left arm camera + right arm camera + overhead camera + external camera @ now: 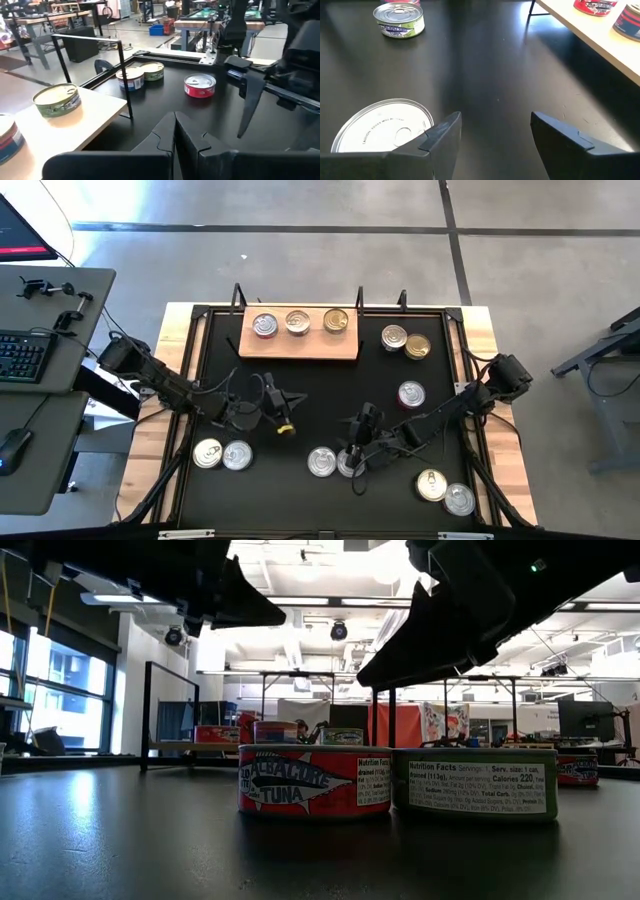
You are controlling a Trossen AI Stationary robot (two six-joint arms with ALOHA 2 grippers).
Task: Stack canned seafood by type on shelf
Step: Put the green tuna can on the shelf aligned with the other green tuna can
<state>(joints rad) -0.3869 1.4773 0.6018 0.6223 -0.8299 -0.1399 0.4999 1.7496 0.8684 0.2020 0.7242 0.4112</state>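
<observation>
Three on the board: I count three tins [297,322] in a row on the wooden shelf [300,345] at the far side of the table [320,395].
Loose tins: I see two just right of the shelf, a red-sided one [411,394] mid-right, and pairs near the front left, front middle and front right.
Right gripper: my right gripper [358,458] hangs over the front-middle pair [322,462], fingers spread wide, grasping nothing; a silver lid [382,131] sits just beside one finger [442,137].
Left gripper: my left gripper [283,410] is clenched tight and empty, left of centre, below the shelf.
</observation>
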